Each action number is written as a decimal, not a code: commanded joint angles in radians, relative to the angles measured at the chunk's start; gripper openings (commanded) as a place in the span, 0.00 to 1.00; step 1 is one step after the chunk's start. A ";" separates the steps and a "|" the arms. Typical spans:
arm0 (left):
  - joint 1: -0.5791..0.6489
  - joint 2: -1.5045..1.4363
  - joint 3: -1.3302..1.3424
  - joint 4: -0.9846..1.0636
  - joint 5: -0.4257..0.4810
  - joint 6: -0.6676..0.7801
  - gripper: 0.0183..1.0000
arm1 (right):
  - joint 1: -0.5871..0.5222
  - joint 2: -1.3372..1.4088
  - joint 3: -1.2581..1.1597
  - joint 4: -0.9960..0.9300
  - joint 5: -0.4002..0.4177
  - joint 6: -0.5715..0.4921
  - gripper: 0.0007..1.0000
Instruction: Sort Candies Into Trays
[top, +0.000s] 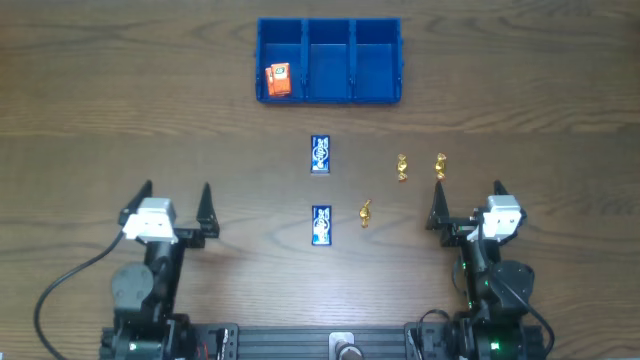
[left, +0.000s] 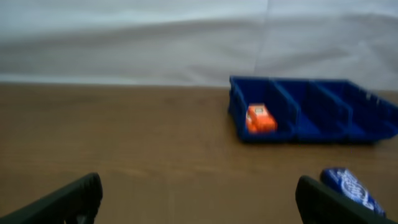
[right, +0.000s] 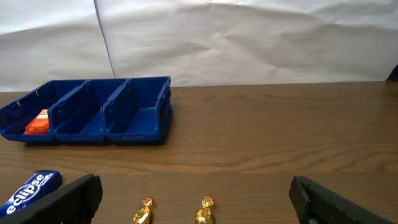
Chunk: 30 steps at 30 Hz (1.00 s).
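We record a blue plastic three-compartment tray (top: 330, 98) with two orange packs (top: 278, 81) in its left-end compartment. On the table short of the tray lie two blue rectangular mint packets (top: 320, 155) (top: 321, 225) and, to their right, three gold-wrapped candies (top: 402, 167) (top: 440, 165) (top: 366, 212). Farther from the tray, the left gripper (top: 175, 190) and right gripper (top: 468, 190) gape wide, empty.

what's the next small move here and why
Probably move the right gripper forward over the gold candy nearest it and lower around it. That gripper is open and holds nothing, the candy lies on the table just ahead of it, and the tray holds only two orange packs, with two compartments free.
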 joint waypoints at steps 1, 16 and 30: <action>0.007 -0.004 0.001 -0.084 0.017 0.018 1.00 | 0.000 -0.006 -0.003 -0.005 0.003 -0.012 1.00; 0.007 -0.002 0.001 -0.090 0.015 0.018 1.00 | 0.000 -0.006 -0.003 -0.005 0.003 -0.012 1.00; 0.007 -0.002 0.001 -0.090 0.015 0.018 1.00 | 0.000 0.161 0.221 -0.030 -0.302 0.249 1.00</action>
